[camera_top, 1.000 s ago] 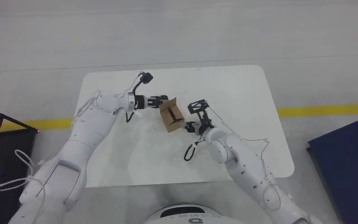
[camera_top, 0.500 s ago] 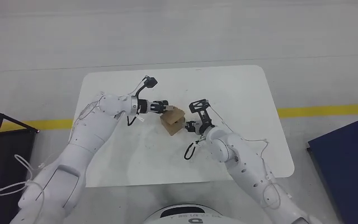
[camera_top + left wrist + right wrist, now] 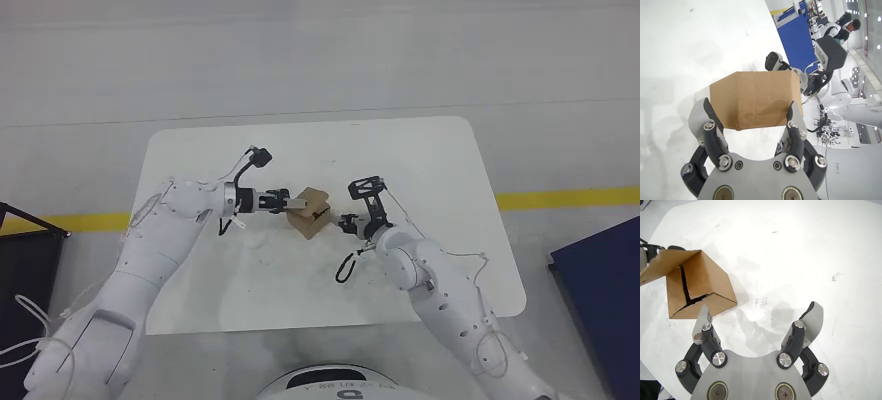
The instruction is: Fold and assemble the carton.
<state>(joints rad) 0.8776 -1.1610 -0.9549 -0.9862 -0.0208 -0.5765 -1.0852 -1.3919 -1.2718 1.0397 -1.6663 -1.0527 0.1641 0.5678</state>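
On the left of the white table (image 3: 430, 160) the left gripper (image 3: 283, 201) is seen low over the surface and pointed at the carton (image 3: 312, 211), its jaws spread wide. In the left wrist view a creased brown flap (image 3: 755, 98) is spanned between its two fingers (image 3: 706, 108), whose tips overlap the flap's near corners, though contact cannot be judged. The carton is set on the table near the middle, between the two grippers, with that flap stuck out towards the left arm. In the right wrist view one end of the carton is shown closed by folded panels, with a dark, ragged gap between them. Just right of the carton the right gripper (image 3: 346, 222) is placed, jaws wide and holding nothing, one fingertip (image 3: 703, 311) just beside the carton's lower edge.
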